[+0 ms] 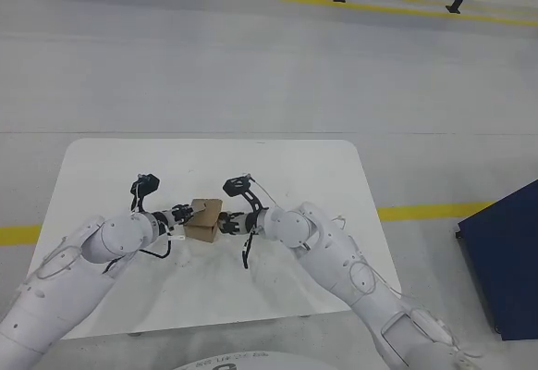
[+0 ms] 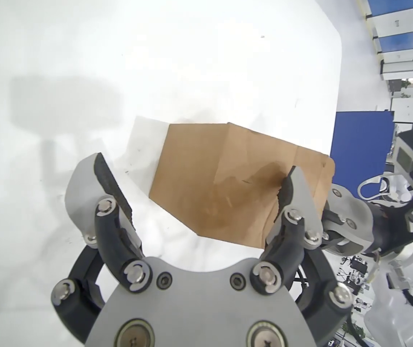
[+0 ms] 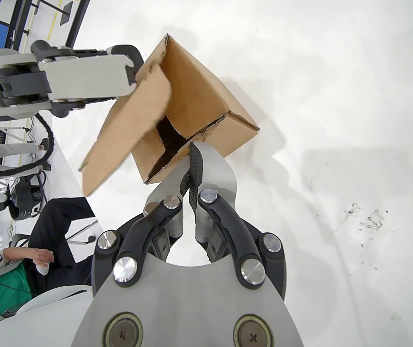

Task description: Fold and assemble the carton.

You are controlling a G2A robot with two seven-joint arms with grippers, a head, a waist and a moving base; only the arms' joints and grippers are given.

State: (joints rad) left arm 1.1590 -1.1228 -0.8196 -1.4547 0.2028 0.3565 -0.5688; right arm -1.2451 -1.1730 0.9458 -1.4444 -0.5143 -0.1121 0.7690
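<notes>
Our right claw (image 3: 194,153) pinches the carton (image 3: 199,91) edge, we reckon so the wide-open left claw (image 2: 196,167) can press its side.

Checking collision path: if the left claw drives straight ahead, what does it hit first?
The brown cardboard carton. It sits directly ahead, between the open left claw's fingers, with one fingertip seemingly touching its face.

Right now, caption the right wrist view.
Right hand shut on the carton's edge; left hand at its flap.
</notes>
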